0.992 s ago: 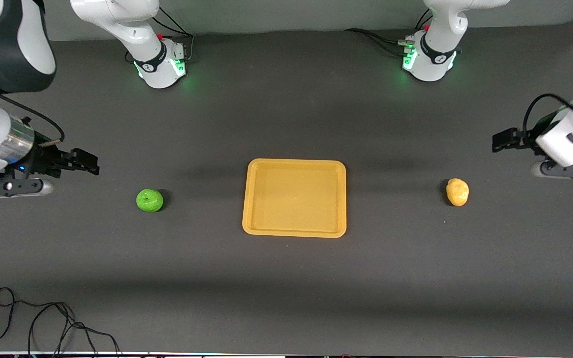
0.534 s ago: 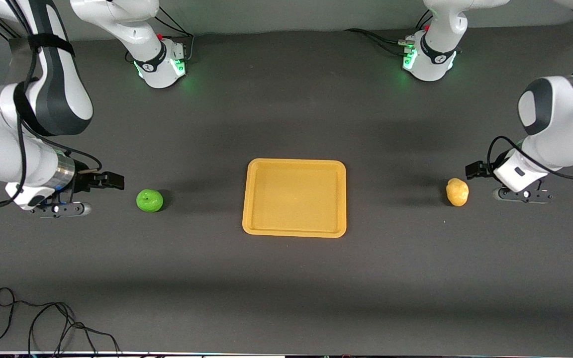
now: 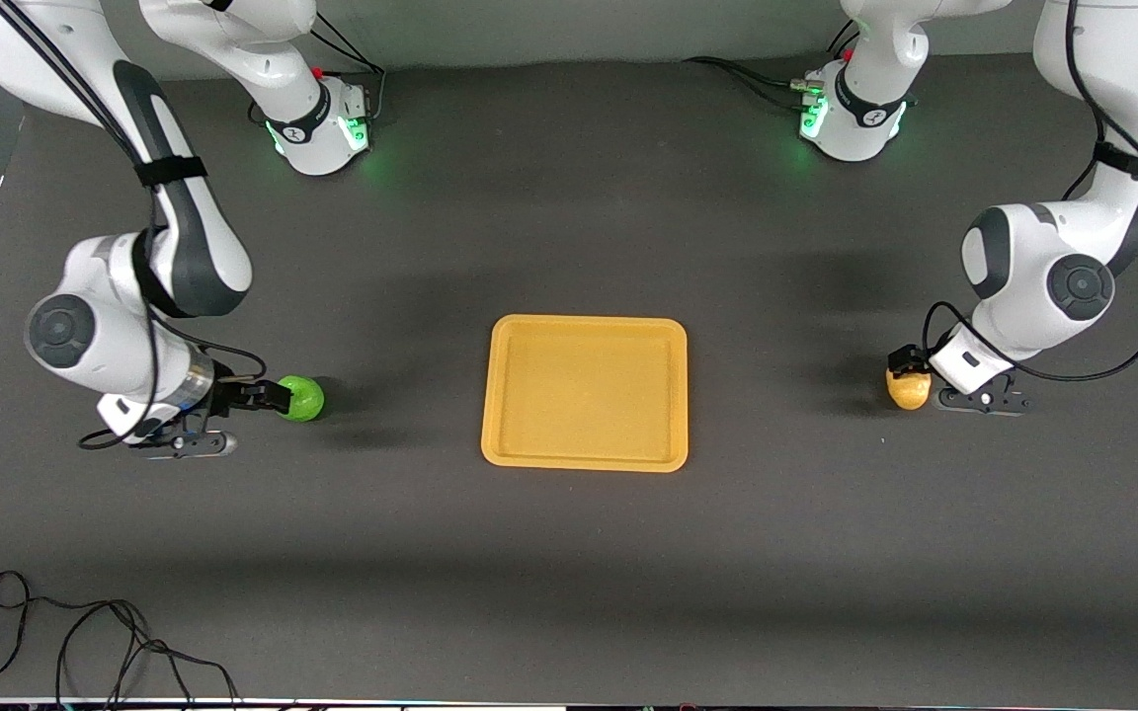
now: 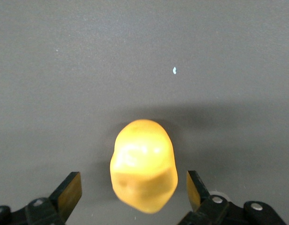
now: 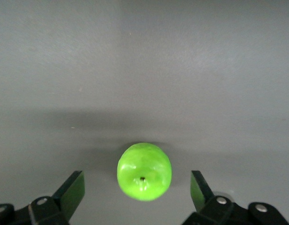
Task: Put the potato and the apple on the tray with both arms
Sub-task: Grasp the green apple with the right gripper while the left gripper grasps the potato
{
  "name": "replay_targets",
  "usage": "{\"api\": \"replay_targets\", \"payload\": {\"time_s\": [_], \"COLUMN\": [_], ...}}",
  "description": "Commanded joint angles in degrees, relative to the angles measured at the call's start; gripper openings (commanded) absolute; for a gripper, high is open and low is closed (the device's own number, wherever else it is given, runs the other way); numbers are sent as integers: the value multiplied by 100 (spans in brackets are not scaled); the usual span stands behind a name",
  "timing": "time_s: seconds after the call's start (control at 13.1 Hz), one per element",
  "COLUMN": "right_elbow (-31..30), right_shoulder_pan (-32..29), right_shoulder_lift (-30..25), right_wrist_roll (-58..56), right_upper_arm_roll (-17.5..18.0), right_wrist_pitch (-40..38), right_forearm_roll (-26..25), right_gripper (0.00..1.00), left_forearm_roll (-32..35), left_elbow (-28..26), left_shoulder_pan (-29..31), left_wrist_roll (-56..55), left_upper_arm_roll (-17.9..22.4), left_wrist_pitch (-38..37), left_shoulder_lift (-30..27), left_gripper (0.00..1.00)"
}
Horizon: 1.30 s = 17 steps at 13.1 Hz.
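The orange-yellow tray (image 3: 500, 390) lies at the table's middle and holds nothing. The green apple (image 3: 304, 399) sits on the table toward the right arm's end. My right gripper (image 3: 271, 397) is open and still well above the apple; in the right wrist view the apple (image 5: 144, 171) lies between the spread fingers (image 5: 74, 188), with gaps either side. The yellow-tan potato (image 3: 908, 390) sits toward the left arm's end. My left gripper (image 3: 905, 357) is open and low over it; in the left wrist view the potato (image 4: 143, 165) lies between the spread fingers (image 4: 69, 191), untouched.
A loose black cable (image 3: 85, 642) lies at the table's edge nearest the front camera, toward the right arm's end. Both arm bases (image 3: 322, 123) stand along the table's edge farthest from the camera. Dark bare tabletop surrounds the tray.
Both arms have swung down and inward. My right gripper has come above the apple and my left gripper to the potato. The fruits and the tray have not moved.
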Motion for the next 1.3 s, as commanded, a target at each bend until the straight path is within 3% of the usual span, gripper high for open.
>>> {"api": "replay_targets", "payload": {"time_s": [0.0, 0.23, 0.46, 0.61, 0.84, 1.14, 1.22], "right_elbow": [-299, -360, -641, -886, -1151, -1187, -1187], "right_shoulder_pan": [-25, -34, -25, -25, 18, 10, 1], "right_shoulder_lift": [131, 387, 475, 528, 449, 431, 431], "right_wrist_roll": [167, 167, 167, 167, 158, 132, 88], "right_upper_arm_roll": [18, 18, 1, -8, -8, -26, -26], "right_wrist_pitch": [573, 899, 1249, 1636, 1682, 1673, 1673], "right_forearm_roll": [-67, -67, -67, -67, -67, -75, -75], "right_gripper": [100, 100, 100, 100, 100, 99, 90], "left_forearm_roll": [26, 26, 26, 26, 26, -17, -18], "left_elbow": [-55, -125, -169, -161, 233, 1436, 1726], "left_shoulder_pan": [-27, -36, -36, -45, 16, -27, -123], "left_wrist_roll": [50, 16, -72, -169, -108, -265, -544], "left_upper_arm_roll": [3, 3, 3, 3, 3, -15, -76], "left_wrist_pitch": [458, 758, 584, 373, -661, -2734, -3113], "left_shoulder_lift": [215, 426, 357, 278, -230, -733, -742], "left_gripper": [100, 100, 56, 37, 37, 37, 37]}}
